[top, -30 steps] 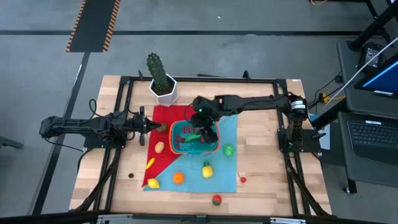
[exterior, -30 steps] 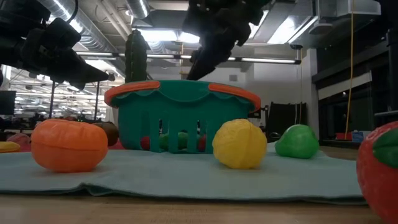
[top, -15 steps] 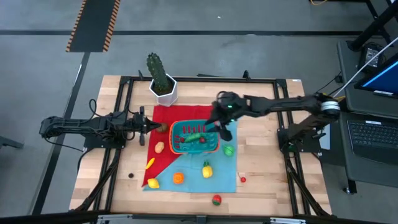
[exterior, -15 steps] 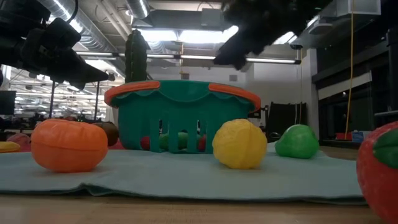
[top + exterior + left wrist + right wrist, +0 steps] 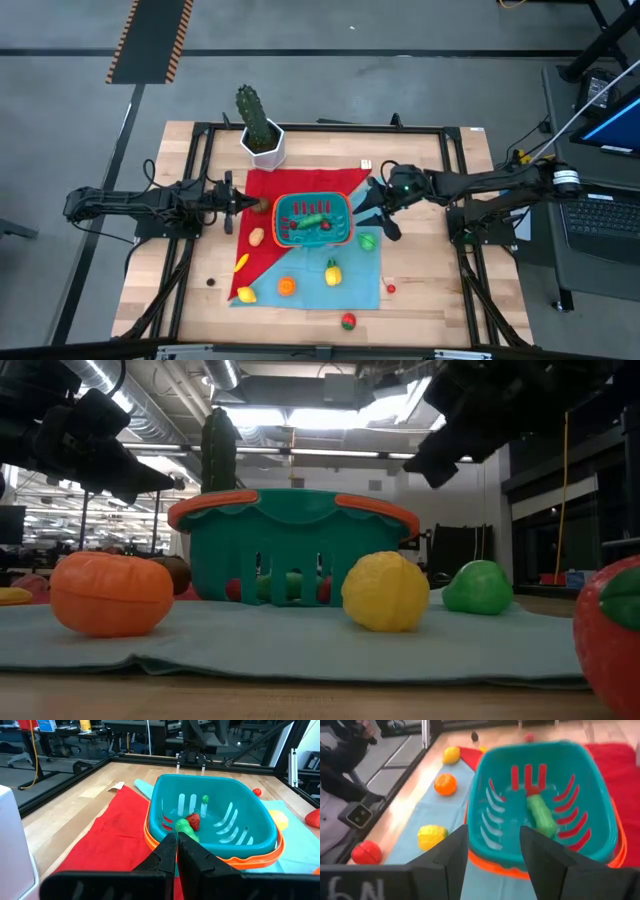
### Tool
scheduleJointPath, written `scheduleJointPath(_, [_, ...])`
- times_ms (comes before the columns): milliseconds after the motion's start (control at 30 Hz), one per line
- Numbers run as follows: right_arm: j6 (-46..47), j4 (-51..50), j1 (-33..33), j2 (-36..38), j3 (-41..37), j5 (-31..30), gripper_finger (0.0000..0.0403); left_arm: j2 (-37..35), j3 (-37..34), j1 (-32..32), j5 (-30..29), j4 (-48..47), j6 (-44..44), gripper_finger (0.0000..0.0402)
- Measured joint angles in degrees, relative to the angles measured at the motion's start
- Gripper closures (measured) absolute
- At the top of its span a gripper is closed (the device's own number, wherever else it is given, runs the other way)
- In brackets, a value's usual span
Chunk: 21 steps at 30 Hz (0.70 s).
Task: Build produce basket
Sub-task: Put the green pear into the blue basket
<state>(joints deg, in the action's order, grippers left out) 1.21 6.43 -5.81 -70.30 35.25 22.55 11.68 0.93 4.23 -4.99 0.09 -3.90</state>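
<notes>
teal basket (image 5: pixel 314 219), orange-red rim, red cloth (image 5: pixel 270 190)

The teal basket (image 5: pixel 292 545) with its orange-red rim stands on a pale blue cloth (image 5: pixel 300 650), and behind it a green cactus (image 5: pixel 219 452) rises. In front lie an orange fruit (image 5: pixel 111 593), a yellow one (image 5: pixel 385 592) and a green one (image 5: pixel 479 587); a red piece (image 5: pixel 612 635) is cut by the picture's right edge. Dark arm parts hang above at both upper corners.

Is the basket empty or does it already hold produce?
Not empty. The basket holds a green piece and two red pieces; most produce lies outside on the cloths.
</notes>
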Motion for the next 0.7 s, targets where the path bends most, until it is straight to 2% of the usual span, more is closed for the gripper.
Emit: scheduleJointPath(700, [-0.04,-0.25,-0.17,-0.44,-0.02,-0.02,0.0224,0.00,0.00,-0.01,-0.02,-0.02,0.02,0.0394])
